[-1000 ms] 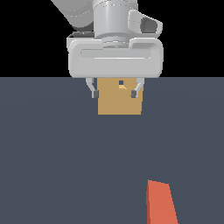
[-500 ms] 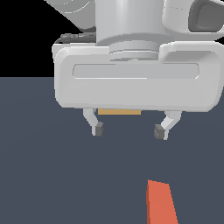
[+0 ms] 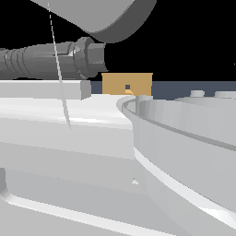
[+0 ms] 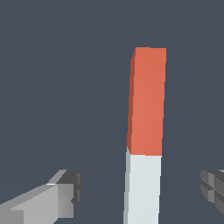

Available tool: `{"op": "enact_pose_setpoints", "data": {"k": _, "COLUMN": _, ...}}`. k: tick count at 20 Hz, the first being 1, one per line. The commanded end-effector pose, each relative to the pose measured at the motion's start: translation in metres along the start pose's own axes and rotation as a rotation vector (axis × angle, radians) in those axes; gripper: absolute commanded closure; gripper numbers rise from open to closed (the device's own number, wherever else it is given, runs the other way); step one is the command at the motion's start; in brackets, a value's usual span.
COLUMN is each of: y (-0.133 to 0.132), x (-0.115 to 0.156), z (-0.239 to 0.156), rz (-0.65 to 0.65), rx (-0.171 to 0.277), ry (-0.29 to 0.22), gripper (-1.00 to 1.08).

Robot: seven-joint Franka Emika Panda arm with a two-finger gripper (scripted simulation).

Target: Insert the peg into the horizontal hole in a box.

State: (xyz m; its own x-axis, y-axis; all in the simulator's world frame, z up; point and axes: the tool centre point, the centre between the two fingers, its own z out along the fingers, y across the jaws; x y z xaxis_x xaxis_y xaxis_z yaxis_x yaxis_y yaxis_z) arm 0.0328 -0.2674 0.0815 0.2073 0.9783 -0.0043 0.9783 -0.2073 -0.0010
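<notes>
In the wrist view the peg [image 4: 147, 100] lies flat on the dark grey floor, an orange-red bar whose other half is white [image 4: 142, 188]. My gripper [image 4: 140, 187] is open above that white half, one finger [image 4: 65, 194] on each side with wide gaps, touching nothing. The exterior view is almost filled by the arm's pale grey body. Behind it only the upper part of the tan box [image 3: 138, 83] shows, with the small dark hole [image 3: 127, 87] in its front face. The peg and the fingers are hidden in that view.
The arm's grey housing [image 3: 69, 138] and a dark ribbed joint [image 3: 50, 60] block most of the exterior view. A strip of dark floor [image 3: 193, 87] shows beside the box. Around the peg the wrist view shows only dark floor [image 4: 52, 87].
The hand has come much closer to the exterior camera and lower, growing until the arm fills the view. It now hides the peg and most of the box there.
</notes>
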Motion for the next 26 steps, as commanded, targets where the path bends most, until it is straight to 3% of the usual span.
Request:
{"op": "enact_pose_setpoints", "data": {"k": 1, "y": 0.005, "x": -0.017, "z": 0.006, "rz": 0.014, "rx": -0.001, "ry": 0.002, "gripper": -0.92}}
{"op": "enact_pose_setpoints", "data": {"k": 10, "y": 0.012, "x": -0.047, "z": 0.015, "rz": 0.042, "rx": -0.001, "ry": 0.004, "gripper": -0.92}}
{"op": "enact_pose_setpoints", "data": {"k": 18, "y": 0.012, "x": -0.048, "z": 0.022, "rz": 0.044, "rx": -0.001, "ry": 0.004, "gripper": -0.92}}
{"op": "enact_pose_setpoints", "data": {"k": 26, "y": 0.012, "x": -0.048, "z": 0.061, "rz": 0.044, "rx": -0.001, "ry": 0.004, "gripper": -0.92}}
